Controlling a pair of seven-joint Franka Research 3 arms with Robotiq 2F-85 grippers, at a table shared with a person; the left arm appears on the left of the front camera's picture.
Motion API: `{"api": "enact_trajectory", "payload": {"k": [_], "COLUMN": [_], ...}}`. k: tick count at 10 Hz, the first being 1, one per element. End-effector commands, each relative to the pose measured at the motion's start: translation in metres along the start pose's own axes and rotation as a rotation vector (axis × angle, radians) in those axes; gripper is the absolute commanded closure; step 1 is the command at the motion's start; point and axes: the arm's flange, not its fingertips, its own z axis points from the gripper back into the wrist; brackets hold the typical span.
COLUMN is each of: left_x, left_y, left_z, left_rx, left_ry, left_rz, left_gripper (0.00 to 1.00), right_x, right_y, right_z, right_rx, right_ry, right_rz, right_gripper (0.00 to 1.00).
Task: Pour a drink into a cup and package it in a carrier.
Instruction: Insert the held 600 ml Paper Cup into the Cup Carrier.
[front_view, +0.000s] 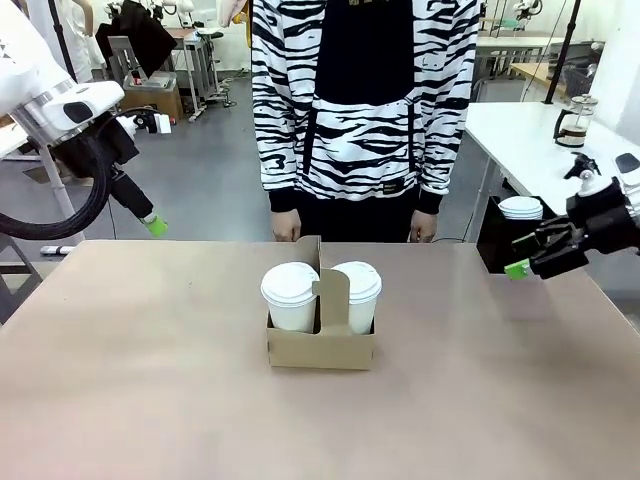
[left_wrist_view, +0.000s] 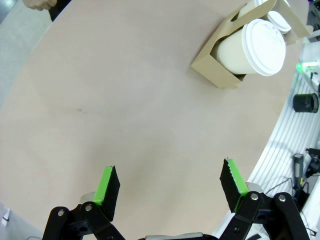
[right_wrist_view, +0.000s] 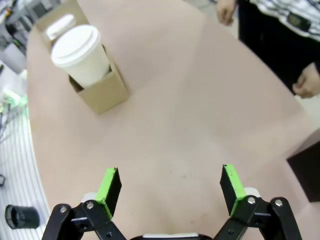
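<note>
A: Packaging looks finished. Two lidded white cups (front_view: 290, 296) sit side by side in the brown carrier (front_view: 320, 348) at mid-table, one on each side of its upright handle.

B: And the claws?

A: Left gripper (left_wrist_view: 170, 187) and right gripper (right_wrist_view: 170, 186) are spread wide, empty, raised well apart from it.

B: Next?

A: Probably just handover; I can't tell fill levels under those domed lids.
</note>
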Motion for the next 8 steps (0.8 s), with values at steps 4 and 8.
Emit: {"api": "enact_trajectory", "payload": {"k": [4,8], "left_x": [-0.0011,-0.0011], "left_y": [0.0002,0.0002], "left_z": [0.0025,0.0025], "left_rx": [0.004,0.004], "left_ry": [0.017,0.017], "left_rz": [0.004,0.004], "left_gripper": [0.0,0.0], "right_x": [-0.0045,-0.0045], "right_y": [-0.0015,-0.0015], "right_z": [0.0038,0.0038], "right_rx": [-0.011,-0.011], "right_ry": [-0.005,-0.005], "right_rz": [-0.015,-0.015], "right_gripper": [0.0,0.0]}}
